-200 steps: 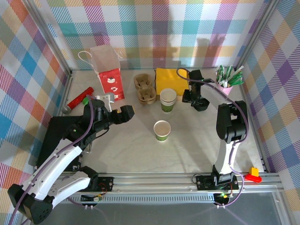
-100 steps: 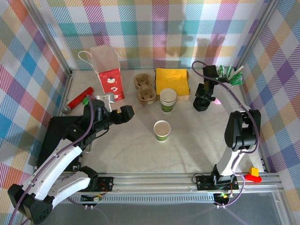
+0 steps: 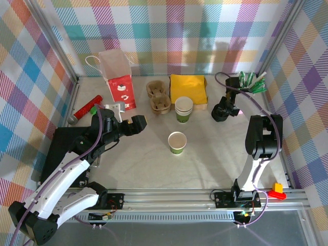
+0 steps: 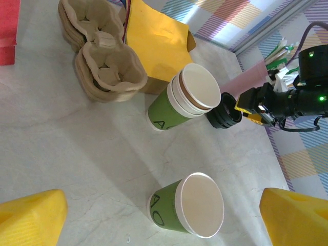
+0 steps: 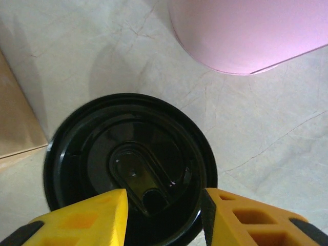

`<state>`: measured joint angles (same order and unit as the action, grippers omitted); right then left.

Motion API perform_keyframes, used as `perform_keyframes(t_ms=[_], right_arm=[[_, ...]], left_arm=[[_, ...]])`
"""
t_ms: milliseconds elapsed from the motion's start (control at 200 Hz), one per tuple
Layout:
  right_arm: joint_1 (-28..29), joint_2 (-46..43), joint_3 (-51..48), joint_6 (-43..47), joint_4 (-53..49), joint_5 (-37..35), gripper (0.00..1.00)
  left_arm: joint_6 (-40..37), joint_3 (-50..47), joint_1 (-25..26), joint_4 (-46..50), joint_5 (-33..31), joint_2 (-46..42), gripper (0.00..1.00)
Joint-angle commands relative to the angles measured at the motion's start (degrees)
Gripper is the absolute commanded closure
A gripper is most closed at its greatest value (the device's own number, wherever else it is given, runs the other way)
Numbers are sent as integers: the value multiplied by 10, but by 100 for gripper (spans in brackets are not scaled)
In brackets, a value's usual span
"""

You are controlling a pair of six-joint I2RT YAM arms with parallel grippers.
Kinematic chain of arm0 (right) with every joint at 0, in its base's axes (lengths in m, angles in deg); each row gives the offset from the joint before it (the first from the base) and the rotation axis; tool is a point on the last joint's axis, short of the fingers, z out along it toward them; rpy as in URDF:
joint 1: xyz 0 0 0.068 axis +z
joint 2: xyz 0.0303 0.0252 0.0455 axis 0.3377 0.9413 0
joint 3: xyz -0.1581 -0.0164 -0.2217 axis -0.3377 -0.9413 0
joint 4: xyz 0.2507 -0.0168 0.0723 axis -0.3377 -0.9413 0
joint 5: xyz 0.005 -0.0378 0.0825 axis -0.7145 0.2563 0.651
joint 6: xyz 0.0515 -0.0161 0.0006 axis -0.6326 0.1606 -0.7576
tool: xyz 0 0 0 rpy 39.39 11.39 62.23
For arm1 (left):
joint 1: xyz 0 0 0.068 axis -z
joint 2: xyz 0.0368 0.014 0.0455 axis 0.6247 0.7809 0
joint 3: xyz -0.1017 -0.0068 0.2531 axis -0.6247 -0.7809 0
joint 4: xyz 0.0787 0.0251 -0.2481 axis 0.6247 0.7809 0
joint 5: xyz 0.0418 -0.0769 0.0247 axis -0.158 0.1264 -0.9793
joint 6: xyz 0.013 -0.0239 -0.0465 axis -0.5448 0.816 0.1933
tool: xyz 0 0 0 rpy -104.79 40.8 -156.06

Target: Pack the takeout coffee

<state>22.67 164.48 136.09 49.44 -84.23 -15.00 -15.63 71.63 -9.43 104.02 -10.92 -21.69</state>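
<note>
Though not yet gripping anything, holds left gripper (image 3: 128, 116) spread wide and right gripper (image 5: 164, 205) half-spread. Shows small lidless white-and-green paper cup (image 4: 187, 212) upright between and ahead of left jaws, well apart from the right. Puts round black plastic lid (image 5: 130, 154) directly beneath right jaws, likely for capping
</note>
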Motion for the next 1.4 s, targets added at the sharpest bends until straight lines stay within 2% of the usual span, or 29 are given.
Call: perform_keyframes(t_ms=[0, 400, 565, 835, 1395], right_arm=[[-6, 3, -13, -13, 15, 5, 57], [-6, -3, -29, -21, 19, 0, 57], [-6, -22, -38, -19, 20, -5, 52], [-6, -49, -52, -19, 22, -10, 51], [-8, -4, -48, -26, 36, -4, 54]], left_arm=[[-7, -7, 7, 2, -8, -6, 4], [-7, -7, 8, 0, -7, -5, 4], [-6, -9, 7, 2, -10, -6, 3], [-6, -9, 7, 1, -9, -8, 3], [-10, -7, 8, 5, -13, -11, 3]])
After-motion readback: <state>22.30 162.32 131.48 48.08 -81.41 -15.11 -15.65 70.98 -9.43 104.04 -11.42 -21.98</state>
